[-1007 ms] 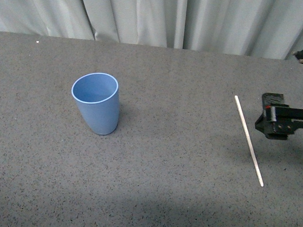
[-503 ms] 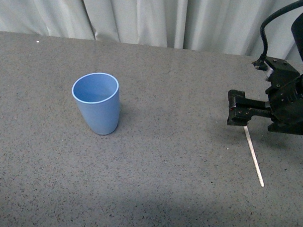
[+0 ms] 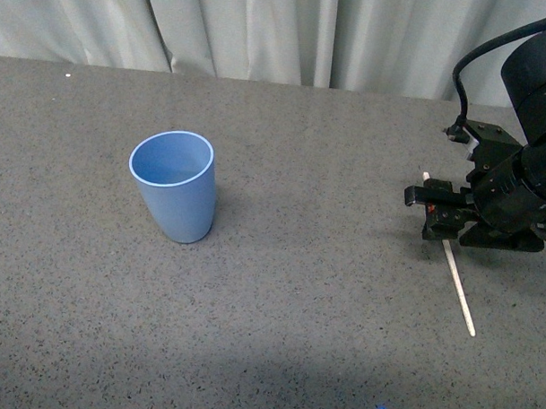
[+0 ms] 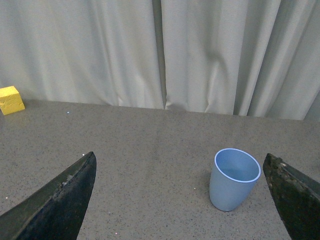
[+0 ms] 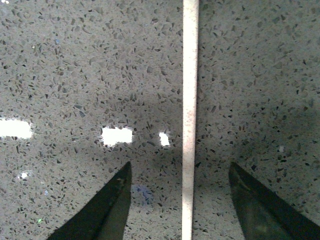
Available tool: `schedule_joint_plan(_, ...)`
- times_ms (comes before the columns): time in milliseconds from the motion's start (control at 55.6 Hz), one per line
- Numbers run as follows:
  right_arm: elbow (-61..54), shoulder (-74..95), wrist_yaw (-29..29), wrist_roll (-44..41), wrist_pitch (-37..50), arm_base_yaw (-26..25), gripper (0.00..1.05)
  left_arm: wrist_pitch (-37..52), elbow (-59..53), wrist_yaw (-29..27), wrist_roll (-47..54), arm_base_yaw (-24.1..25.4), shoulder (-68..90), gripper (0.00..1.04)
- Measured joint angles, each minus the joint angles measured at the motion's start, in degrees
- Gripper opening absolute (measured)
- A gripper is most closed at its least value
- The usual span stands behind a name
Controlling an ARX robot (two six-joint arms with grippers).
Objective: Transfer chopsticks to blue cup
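Since half a second ago the right gripper [image 3: 427, 210] has shifted slightly lower at the right side of the front view and no longer covers the very tip of the stick's far end; a second ago it was only at the frame's right edge. Cup and stick lie where they did. Left of centre in the front view, one blue cup [image 3: 172, 187] stands upright and open-mouthed on the grey speckled table [image 3: 295, 331], with a pale pleated curtain [image 3: 261, 34] across the top of the frame. Bare tabletop separates the cup from the one pale chopsticks [image 3: 459, 293] stick, which lies flat at the right, running from upper left to lower right, well apart from the cup. The black right gripper and its arm hide the stick's upper part, apart from its very tip. In the right wrist view the jaws of the right gripper [image 5: 180, 166] are apart, one dark finger on each side of the chopsticks [image 5: 190, 100], with table showing between each finger and the stick. In the left wrist view the left gripper [image 4: 178, 156] has its jaws wide apart, clamped on nothing; one yellow block [image 4: 11, 99] sits at the left edge by the curtain, and the blue cup [image 4: 235, 179] stands right of centre.
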Motion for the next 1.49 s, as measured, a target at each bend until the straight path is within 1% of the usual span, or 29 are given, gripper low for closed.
schedule_joint_plan(270,1.36,0.79,1.70,-0.02,-3.76,0.31,0.10,0.00,0.00,0.02,0.00,0.00,0.00,0.98)
schedule_joint_plan(324,1.36,0.79,1.95,-0.13,-3.89,0.31,0.03,0.00,0.00,0.00,0.00,0.00,0.00,0.98)
schedule_joint_plan(360,1.38,0.79,1.95,-0.13,-3.91,0.31,0.01,0.00,0.00,0.00,0.00,0.00,0.00,0.98)
schedule_joint_plan(521,0.92,0.37,1.95,-0.50,-2.82,0.31,0.01,0.00,0.00,0.02,0.00,0.00,0.00,0.98)
schedule_joint_plan(683,-3.10,-3.28,2.69,-3.30,2.58,1.07,0.01,0.00,0.00,0.00,0.00,0.00,0.00,0.98)
schedule_joint_plan(791,-7.10,-8.59,0.68,-4.57,9.90,2.49,0.01,0.00,0.00,0.00,0.00,0.00,0.00,0.98)
schedule_joint_plan(809,-8.39,-10.60,-0.09,-5.27,12.59,3.10,0.01,0.00,0.00,0.02,0.00,0.00,0.00,0.98)
schedule_joint_plan(935,-11.89,-16.74,-1.64,-7.61,21.55,5.53,0.01,0.00,0.00,0.02,0.00,0.00,0.00,0.98)
schedule_joint_plan(1043,-14.86,-20.46,-3.02,-9.33,31.30,8.22,0.01,0.00,0.00,-0.02,0.00,0.00,0.00,0.98)
schedule_joint_plan(1079,-15.89,-20.70,-2.32,-10.34,35.54,9.31,0.01,0.00,0.00,0.00,0.00,0.00,0.00,0.98)
schedule_joint_plan(1151,-16.83,-20.11,-1.42,-11.98,41.03,11.06,0.01,0.00,0.00,0.00,0.00,0.00,0.00,0.98)
schedule_joint_plan(1169,-17.38,-19.39,-1.42,-12.35,44.41,11.96,0.01,0.00,0.00,0.00,0.00,0.00,0.00,0.98)
schedule_joint_plan(1240,-17.90,-17.03,-2.62,-12.22,52.68,14.21,0.01,0.00,0.00,0.00,0.00,0.00,0.00,0.98)
schedule_joint_plan(1294,-17.57,-15.23,-5.42,-11.30,58.64,16.04,0.01,0.00,0.00,0.00,0.00,0.00,0.00,0.98)
schedule_joint_plan(1384,-15.02,-12.57,-10.08,-9.27,63.71,19.17,0.01,0.00,0.00,0.00,0.00,0.00,0.00,0.98)
schedule_joint_plan(1492,-11.65,-10.01,-12.07,-7.30,65.61,21.79,0.01,0.00,0.00,0.00,0.00,0.00,0.00,0.98)
